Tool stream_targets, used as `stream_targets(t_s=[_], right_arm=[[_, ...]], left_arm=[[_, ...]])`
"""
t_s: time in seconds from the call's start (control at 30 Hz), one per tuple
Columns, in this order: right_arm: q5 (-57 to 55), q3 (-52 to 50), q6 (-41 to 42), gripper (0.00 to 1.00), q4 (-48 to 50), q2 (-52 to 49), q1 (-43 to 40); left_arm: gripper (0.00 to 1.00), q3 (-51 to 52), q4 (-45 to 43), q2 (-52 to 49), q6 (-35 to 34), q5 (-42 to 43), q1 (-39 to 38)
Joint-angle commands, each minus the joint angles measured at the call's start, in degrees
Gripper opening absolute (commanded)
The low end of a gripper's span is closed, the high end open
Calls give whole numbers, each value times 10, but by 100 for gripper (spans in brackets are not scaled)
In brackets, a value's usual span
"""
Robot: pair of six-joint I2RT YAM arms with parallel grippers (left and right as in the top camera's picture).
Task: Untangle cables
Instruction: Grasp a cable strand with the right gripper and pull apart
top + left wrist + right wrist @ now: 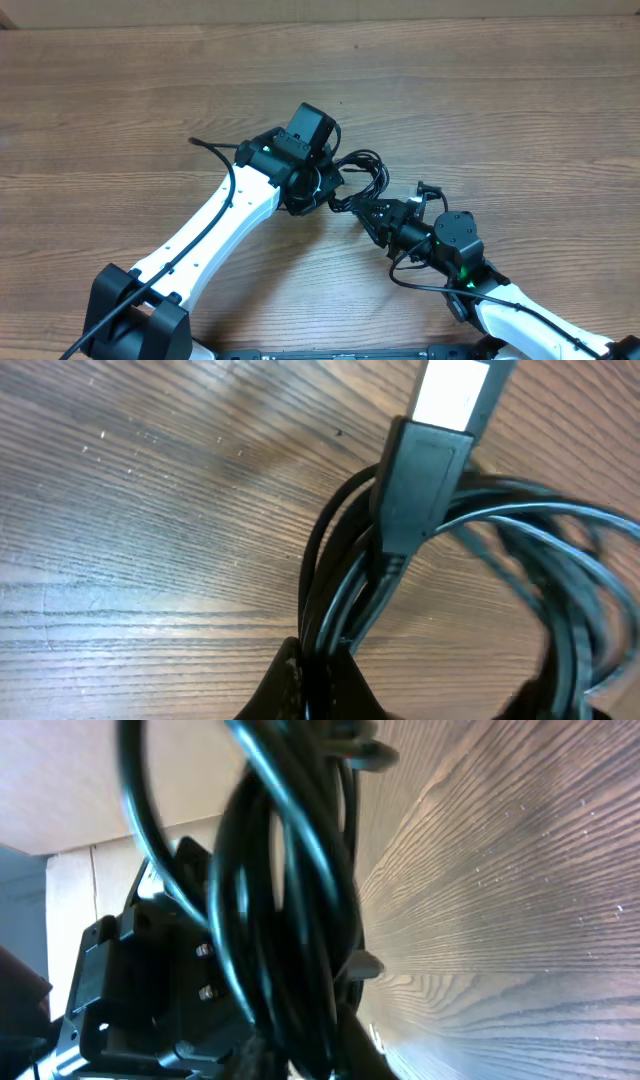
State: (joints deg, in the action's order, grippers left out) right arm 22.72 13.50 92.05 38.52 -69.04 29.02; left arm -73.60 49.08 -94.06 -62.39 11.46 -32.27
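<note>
The left gripper (pixel 320 685) has its jaws clenched on the cables (pixel 335 590). The thin black cords are pinched together where they enter the jaws and fan out into loops beyond. A black USB plug (pixel 415 470) with a silvery tip lies across the bunch, pointing away from the jaws. The right gripper (pixel 368 214) meets the same bundle from the opposite side. In its wrist view the cords run down between its jaws, but whether they are pinched I cannot tell. The tangle sits between the two grippers, near the middle of the wood-grain counter (pixel 120 90).
</note>
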Motion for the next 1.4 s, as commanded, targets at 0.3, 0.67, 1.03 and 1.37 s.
stream_targets(t_s=[0.3,0.67,1.03,1.37], right_arm=[[-87,7,-40,4,15,2,3],[-130,7,-86,4,-26,2,3],[-116,7,-117,4,-151,2,2],[-21,7,-186,16,-166,2,2]], left_arm=[[4,-9,-59,14,176,217,-4],[4,-9,-92,14,278,375,0],[4,-9,-125,14,298,449,48],[4,-9,-130,14,200,272,84]])
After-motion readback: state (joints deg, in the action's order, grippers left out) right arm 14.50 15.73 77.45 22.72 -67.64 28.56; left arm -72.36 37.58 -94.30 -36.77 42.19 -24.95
